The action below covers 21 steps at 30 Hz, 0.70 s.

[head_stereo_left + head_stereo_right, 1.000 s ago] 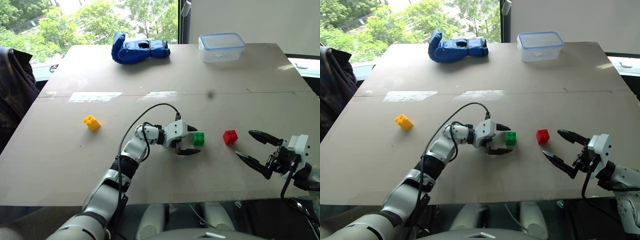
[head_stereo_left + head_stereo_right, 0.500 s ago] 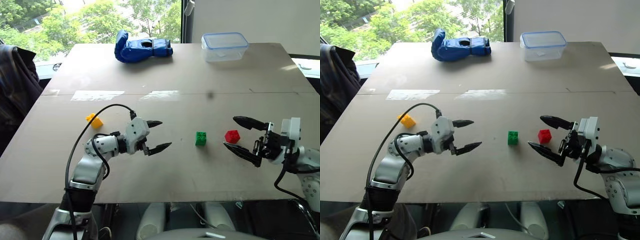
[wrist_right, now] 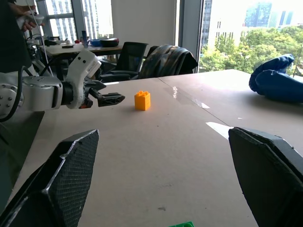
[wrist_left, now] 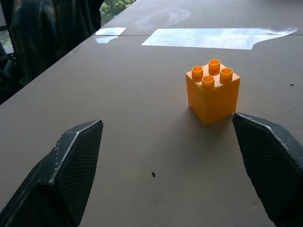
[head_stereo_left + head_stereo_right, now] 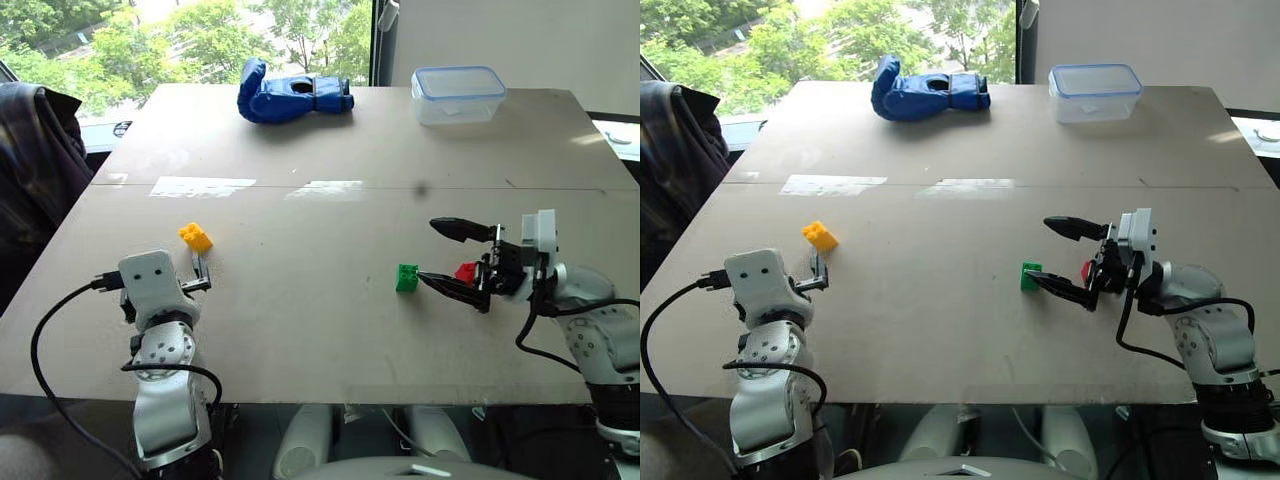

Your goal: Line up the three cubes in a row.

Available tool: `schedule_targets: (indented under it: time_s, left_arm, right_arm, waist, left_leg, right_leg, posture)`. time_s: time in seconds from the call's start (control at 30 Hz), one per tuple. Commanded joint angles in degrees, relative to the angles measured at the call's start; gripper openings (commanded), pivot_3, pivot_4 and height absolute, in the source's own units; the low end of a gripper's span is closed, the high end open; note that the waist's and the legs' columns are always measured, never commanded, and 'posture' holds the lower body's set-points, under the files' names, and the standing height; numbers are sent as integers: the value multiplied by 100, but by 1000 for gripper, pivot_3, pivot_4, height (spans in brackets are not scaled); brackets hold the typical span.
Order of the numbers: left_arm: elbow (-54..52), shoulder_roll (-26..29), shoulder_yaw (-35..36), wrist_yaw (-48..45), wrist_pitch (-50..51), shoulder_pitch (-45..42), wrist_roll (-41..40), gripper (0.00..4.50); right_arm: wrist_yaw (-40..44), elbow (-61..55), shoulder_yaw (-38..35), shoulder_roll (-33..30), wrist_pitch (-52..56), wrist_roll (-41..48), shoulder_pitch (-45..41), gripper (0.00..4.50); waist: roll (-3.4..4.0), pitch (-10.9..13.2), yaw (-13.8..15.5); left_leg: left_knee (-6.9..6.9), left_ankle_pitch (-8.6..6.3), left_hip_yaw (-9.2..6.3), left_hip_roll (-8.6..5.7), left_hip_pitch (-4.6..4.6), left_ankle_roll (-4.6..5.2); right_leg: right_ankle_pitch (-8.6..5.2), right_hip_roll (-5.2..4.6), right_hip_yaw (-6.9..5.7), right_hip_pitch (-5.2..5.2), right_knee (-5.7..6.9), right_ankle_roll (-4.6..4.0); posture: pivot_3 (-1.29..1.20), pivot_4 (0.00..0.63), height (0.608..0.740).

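Right claw (image 5: 452,258) is spread above the small red studded plastic brick (image 5: 466,272); its near tip sits just beside the green studded brick (image 5: 406,278) and could knock it, contact unclear. Left claw (image 4: 180,165), spread, faces the yellow-orange studded brick (image 4: 212,90), well apart on the brown surface (image 5: 320,140).

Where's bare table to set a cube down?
Free: the stretch between the yellow cube and the green cube; also the band before the glove and container. Crowded: the red cube beneath the open right gripper.

table (image 5: 300,330) | on it: yellow-orange cube (image 5: 196,237), green cube (image 5: 406,278), red cube (image 5: 466,271), blue glove (image 5: 292,97), clear container (image 5: 458,94)
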Motion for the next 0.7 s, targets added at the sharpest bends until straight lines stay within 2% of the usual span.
schedule_targets:
  time_s: [0.03,0.37,0.57,0.7]
  left_arm:
    - [389,107,-176,254,160,-414,243,4475]
    - [1767,560,-248,232,-395,-1332,103,4475]
    - [2205,288,-84,653,-584,-1594,-35,4475]
    - [2557,315,-122,750,-781,-1768,-45,4475]
  right_arm:
    - [76,-128,-2,37,-39,25,-64,4500]
    - [-144,-308,-44,5,78,-53,27,4500]
    - [-330,-451,-44,10,166,-85,102,4500]
    - [-342,-491,-50,-3,163,-82,149,4500]
  waist:
    - [-1,0,-3]
    - [-1,0,-12]
    - [-2,-1,-8]
    - [-2,-1,-5]
  left_leg:
    - [0,1,-4,-2,-1,-1]
    - [-2,9,1,1,-5,-15]
    - [-2,15,2,-2,-9,-27]
    - [-4,15,0,-2,-7,-27]
  right_leg:
    - [0,2,-4,0,2,-1]
    - [0,-4,0,-3,-4,-1]
    - [0,-14,1,-3,-11,0]
    - [0,-18,-2,-3,-8,0]
  posture:
    - [0,150,740]
    - [0,150,740]
    - [0,150,740]
    - [0,150,740]
